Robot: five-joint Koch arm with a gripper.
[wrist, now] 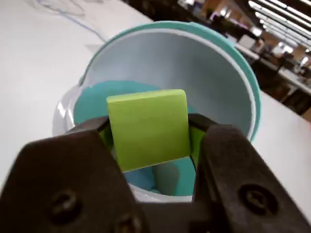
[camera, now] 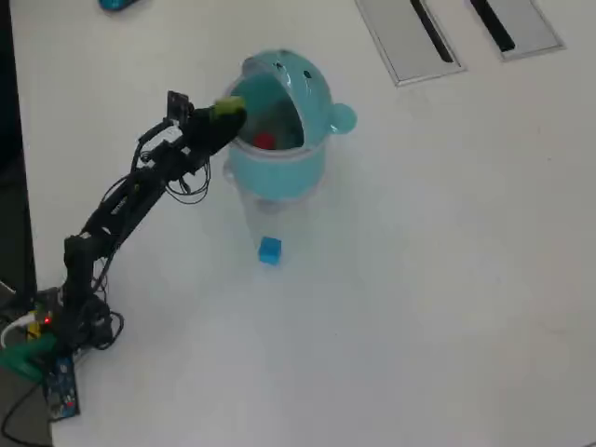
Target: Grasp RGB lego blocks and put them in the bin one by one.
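Note:
My gripper (wrist: 148, 128) is shut on the yellowish-green lego block (wrist: 148, 128), which fills the middle of the wrist view. The block is held right at the mouth of the teal bin (wrist: 233, 68). In the overhead view the gripper (camera: 226, 112) with the green block (camera: 228, 108) sits at the left edge of the bin (camera: 279, 163) opening. A red block (camera: 264, 142) lies inside the bin. The blue block (camera: 269, 250) rests on the white table in front of the bin, apart from it.
Two grey slotted panels (camera: 410, 37) lie at the back right of the table. The arm's base and board (camera: 56, 372) sit at the lower left with cables. White tabletop (camera: 419, 298) spreads to the right of the bin.

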